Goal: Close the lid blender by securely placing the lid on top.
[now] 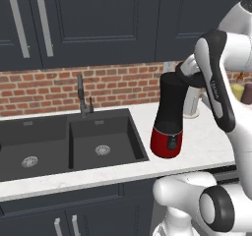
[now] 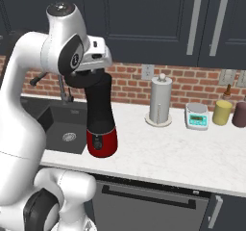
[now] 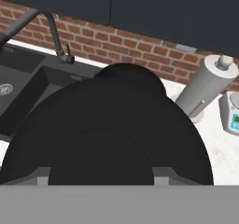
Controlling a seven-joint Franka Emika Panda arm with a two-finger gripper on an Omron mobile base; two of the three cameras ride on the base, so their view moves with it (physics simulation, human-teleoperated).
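The blender (image 1: 167, 113) stands upright on the white counter just right of the sink, a black jar on a glossy red base (image 2: 101, 143). My gripper (image 2: 89, 72) hangs on the near side of the jar's top, shut on the lid (image 2: 88, 79), a flat black disc. In the hand view the lid (image 3: 107, 120) spreads wide and close, with its raised centre near my gripper (image 3: 101, 177). The jar's black top (image 3: 133, 73) peeks out beyond the lid's far edge. The lid is still short of the jar's mouth; I cannot tell whether it touches the rim.
A black double sink (image 1: 74, 141) with a faucet (image 1: 81, 96) lies left of the blender. A white paper-towel roll (image 2: 160, 100), a white-and-teal scale (image 2: 197, 116) and two jars (image 2: 222, 111) stand to the right along the brick wall. Dark cabinets hang overhead.
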